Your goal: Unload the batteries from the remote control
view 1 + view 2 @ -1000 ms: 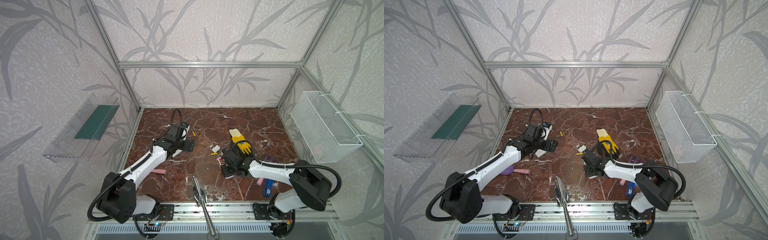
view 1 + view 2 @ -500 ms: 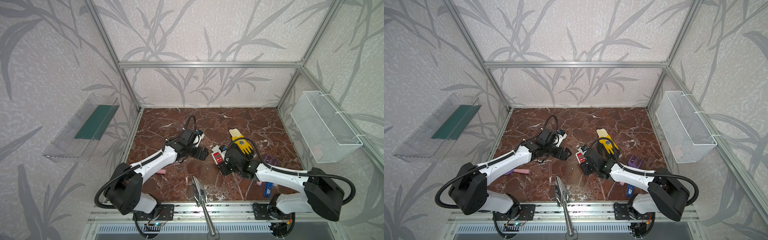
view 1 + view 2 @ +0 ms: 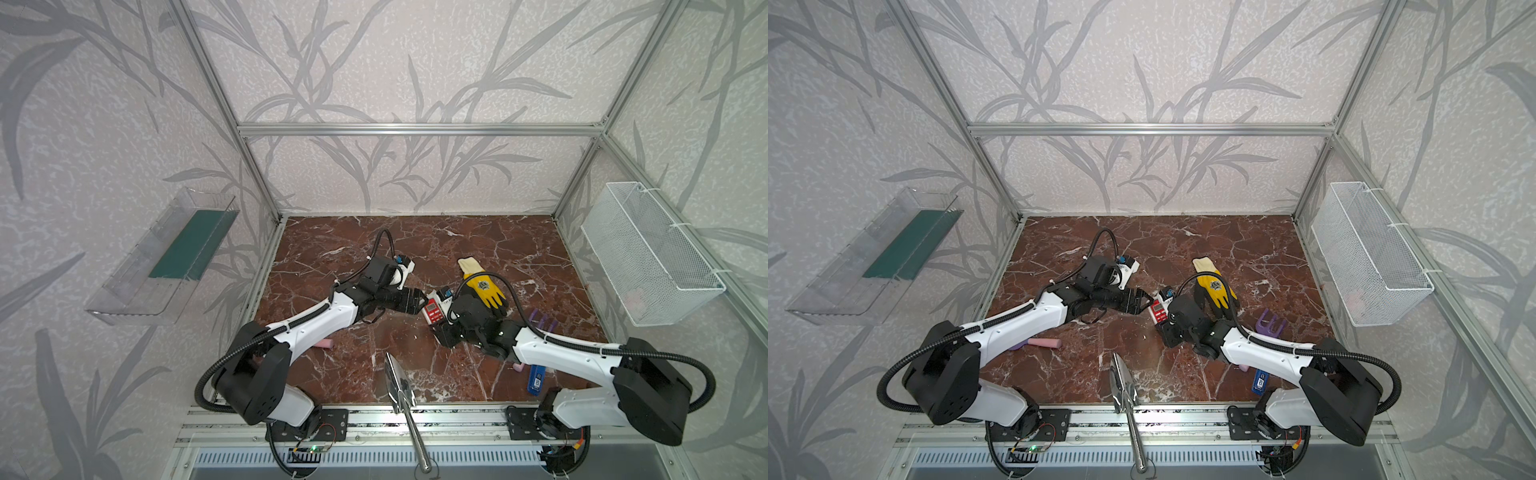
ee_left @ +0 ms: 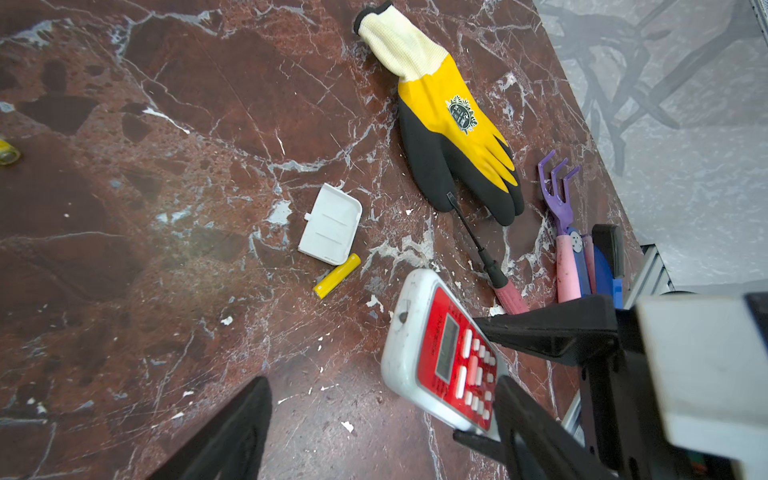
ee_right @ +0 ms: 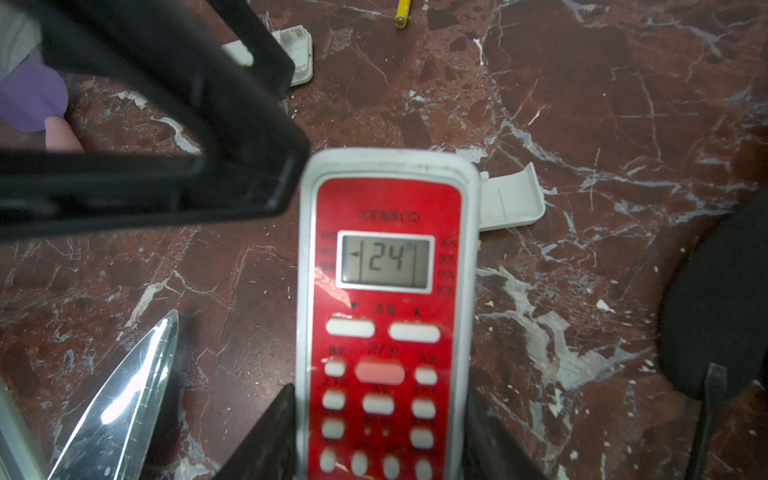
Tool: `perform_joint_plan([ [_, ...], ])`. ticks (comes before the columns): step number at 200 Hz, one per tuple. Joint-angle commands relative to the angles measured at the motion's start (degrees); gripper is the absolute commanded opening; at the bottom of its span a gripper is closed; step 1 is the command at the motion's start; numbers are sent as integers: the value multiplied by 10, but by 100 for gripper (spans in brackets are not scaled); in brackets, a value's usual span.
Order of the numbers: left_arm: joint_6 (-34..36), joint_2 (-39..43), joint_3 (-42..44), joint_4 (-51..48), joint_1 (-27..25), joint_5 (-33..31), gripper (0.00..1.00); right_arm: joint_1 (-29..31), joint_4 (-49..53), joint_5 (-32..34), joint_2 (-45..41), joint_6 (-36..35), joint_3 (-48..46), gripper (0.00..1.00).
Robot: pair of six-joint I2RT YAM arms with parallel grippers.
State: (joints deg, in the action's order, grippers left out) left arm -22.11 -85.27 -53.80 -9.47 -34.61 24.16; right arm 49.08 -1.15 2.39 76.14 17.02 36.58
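The remote control point(image 5: 384, 316), white with a red button face and a lit display, is held above the table. My right gripper point(image 5: 384, 436) is shut on its button end, also seen in both top views point(image 3: 440, 328) point(image 3: 1165, 326). My left gripper point(image 4: 380, 386) is open, with one finger point(image 4: 523, 415) close beside the remote point(image 4: 440, 353); I cannot tell if they touch. One yellow battery point(image 4: 336, 275) lies on the marble beside a loose white battery cover point(image 4: 330, 224). Another yellow battery point(image 4: 8, 151) lies farther off.
A yellow and black glove point(image 3: 484, 286), a pink-handled screwdriver point(image 4: 486, 257) and a purple hand rake point(image 3: 1268, 324) lie right of the remote. A metal trowel point(image 3: 399, 384) lies at the front middle and a pink-handled purple hand shovel under the left arm. A wire basket point(image 3: 648, 253) hangs on the right wall.
My left arm swung from the back left toward the middle and now reaches the remote. My right gripper lifted the remote and brought it toward the left gripper.
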Motion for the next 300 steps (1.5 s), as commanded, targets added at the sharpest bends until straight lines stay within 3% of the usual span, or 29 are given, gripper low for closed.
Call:
perform_joint_plan([
  [1, -18, -8, -4, 14, -3, 6, 81, 3, -26, -7, -18, -10, 20, 34],
  [74, -45, -14, -10, 41, -3, 37, 64, 3, -56, -18, -15, -18, 38, 33],
  [147, -43, 27, 2, 42, -3, 26, 46, 2, -92, -49, 4, -26, 62, 32],
  [221, -47, 44, 3, 39, -2, 15, 15, -1, -96, -65, 24, -33, 87, 32],
  [243, -56, 46, -1, 33, -2, -3, 0, -2, -90, -58, 24, -37, 92, 40],
  [300, -138, 55, -27, -16, -3, -158, 0, 15, -62, 4, 8, -60, 95, 67],
])
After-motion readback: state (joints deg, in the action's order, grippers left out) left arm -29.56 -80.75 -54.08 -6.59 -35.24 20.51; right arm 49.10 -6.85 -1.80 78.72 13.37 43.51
